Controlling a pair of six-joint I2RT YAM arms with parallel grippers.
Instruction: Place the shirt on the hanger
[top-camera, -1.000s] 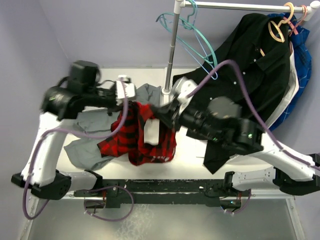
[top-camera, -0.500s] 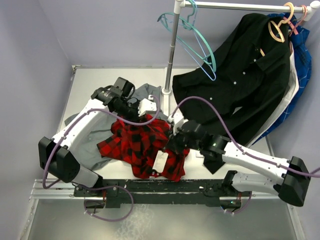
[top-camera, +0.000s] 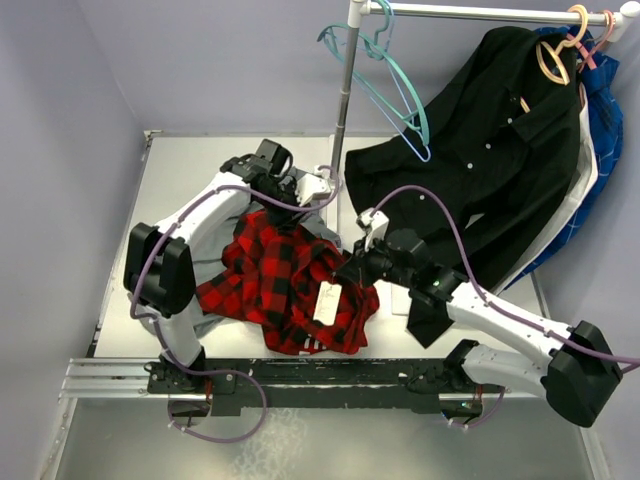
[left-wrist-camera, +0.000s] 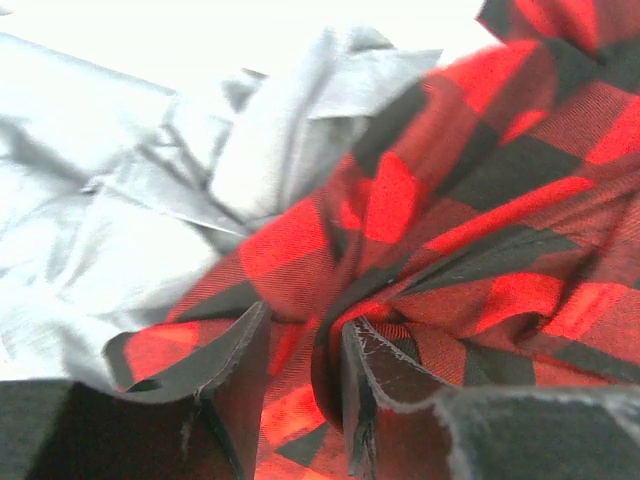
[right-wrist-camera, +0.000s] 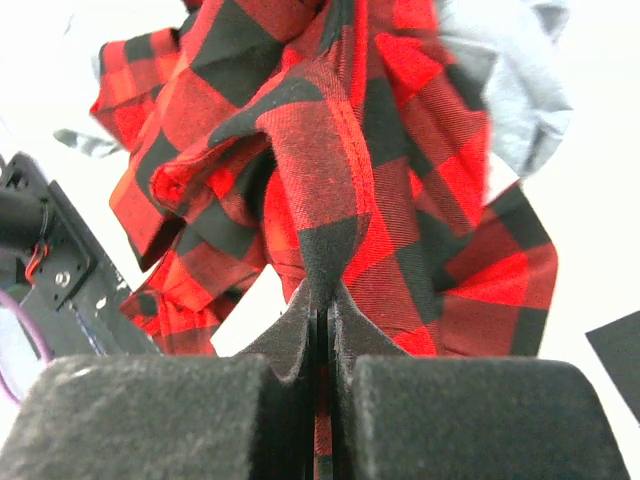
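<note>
Above the black rail (top-camera: 300, 378) we see white shell links and black joint housings on both the left arm (top-camera: 192, 220) and the right arm (top-camera: 510, 325), each trailed by a lilac cable (top-camera: 412, 188). More lilac cable loops below the rail's left end. The right gripper (right-wrist-camera: 320, 300) has black foam-like fingers (right-wrist-camera: 160, 415); the left gripper (left-wrist-camera: 305, 335) seems dark and fray-edged, though blurred.

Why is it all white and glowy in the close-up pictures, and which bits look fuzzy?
Left wrist view: glare washes the table out to white, and the near fingers look dark and soft. Right wrist view: the background blows out white too; the pads are blurred, the shirt sharp. Top view: even light, nothing fuzzy.
</note>
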